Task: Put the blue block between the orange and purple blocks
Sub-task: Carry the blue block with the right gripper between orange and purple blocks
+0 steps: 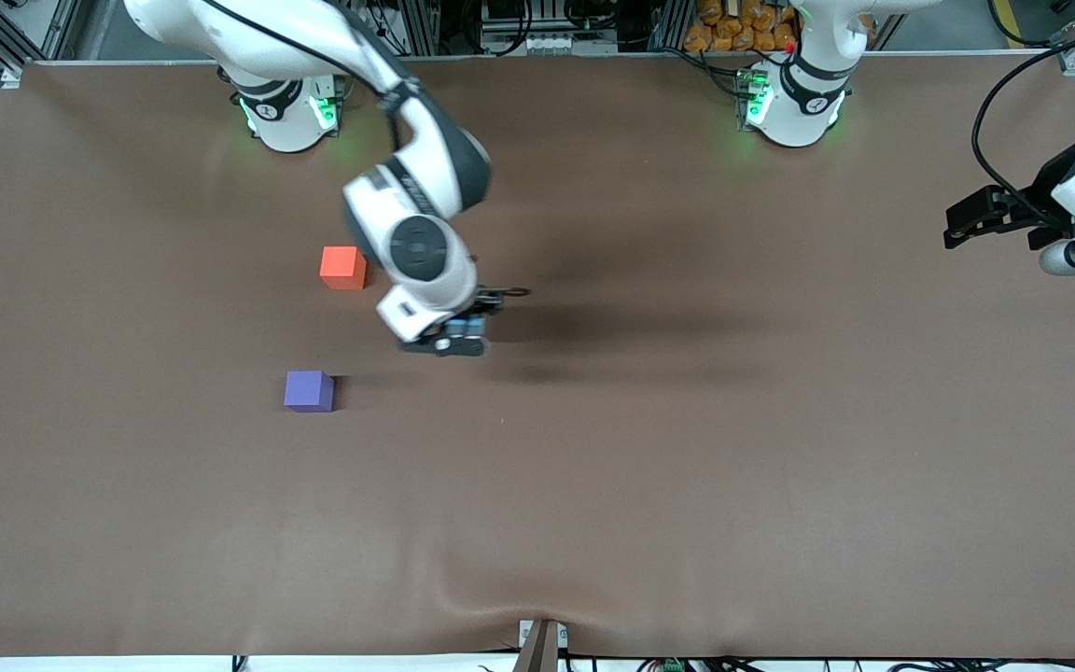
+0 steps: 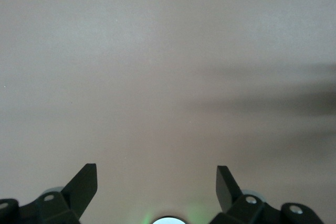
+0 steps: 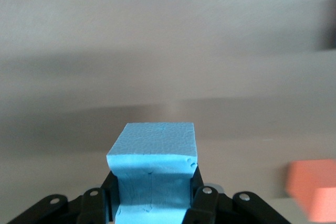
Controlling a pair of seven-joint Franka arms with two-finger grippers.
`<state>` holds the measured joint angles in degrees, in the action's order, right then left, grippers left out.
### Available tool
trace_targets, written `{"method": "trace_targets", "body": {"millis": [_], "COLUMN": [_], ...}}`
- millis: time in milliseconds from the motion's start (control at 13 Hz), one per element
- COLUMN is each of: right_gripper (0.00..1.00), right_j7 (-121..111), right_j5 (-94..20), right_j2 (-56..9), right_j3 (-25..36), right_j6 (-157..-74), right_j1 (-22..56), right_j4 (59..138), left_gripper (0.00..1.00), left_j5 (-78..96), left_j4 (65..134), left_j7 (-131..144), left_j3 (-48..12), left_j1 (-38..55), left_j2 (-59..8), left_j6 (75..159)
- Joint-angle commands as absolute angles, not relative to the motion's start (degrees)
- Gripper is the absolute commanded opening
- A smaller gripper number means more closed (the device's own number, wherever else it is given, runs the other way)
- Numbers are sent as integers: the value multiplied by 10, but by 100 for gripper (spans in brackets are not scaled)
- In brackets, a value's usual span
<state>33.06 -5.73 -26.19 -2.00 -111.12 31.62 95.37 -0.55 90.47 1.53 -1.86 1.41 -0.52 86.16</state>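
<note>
The sky-blue block (image 3: 152,150) sits squeezed between the fingers of my right gripper (image 1: 460,334), which is shut on it, toward the middle of the table. The orange block (image 1: 343,267) lies close beside that gripper, toward the right arm's end, and also shows as the orange block (image 3: 312,190) in the right wrist view. The purple block (image 1: 309,390) lies nearer the front camera than the orange one, with bare cloth between them. My left gripper (image 1: 967,224) waits open over the left arm's end of the table; in its wrist view the left gripper (image 2: 156,182) has only cloth beneath.
A brown cloth (image 1: 687,467) covers the table. It wrinkles near the front edge around a small bracket (image 1: 540,644). The two arm bases (image 1: 287,112) stand along the table edge farthest from the front camera.
</note>
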Motion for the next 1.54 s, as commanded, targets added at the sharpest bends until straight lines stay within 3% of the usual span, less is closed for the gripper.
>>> {"method": "trace_targets", "body": {"millis": [0,308,692,1462], "right_gripper": [0,0,0,0], "right_j7": [191,55,6,11], "right_j5": [-52,-53,-54,-130], "right_j2": [-198,-133,-132,-167], "right_j3": [-30,-31,-30,-31], "right_j6": [-1078,-1200,-1318,-1346], "right_j1": [226,138,101,83], "right_j4": [1020,1180,1275,1282], "left_gripper": [100,100,100,100], "left_j5": [2,2,4,-4], "left_j4": [894,877,857,858], "left_j7": [18,18,18,18], "left_j3": [-18,-18,-18,-15], "left_j1": [13,14,15,13], "left_j2": [-11,-24,-40,-49], "left_j6": [863,866,879,883]}}
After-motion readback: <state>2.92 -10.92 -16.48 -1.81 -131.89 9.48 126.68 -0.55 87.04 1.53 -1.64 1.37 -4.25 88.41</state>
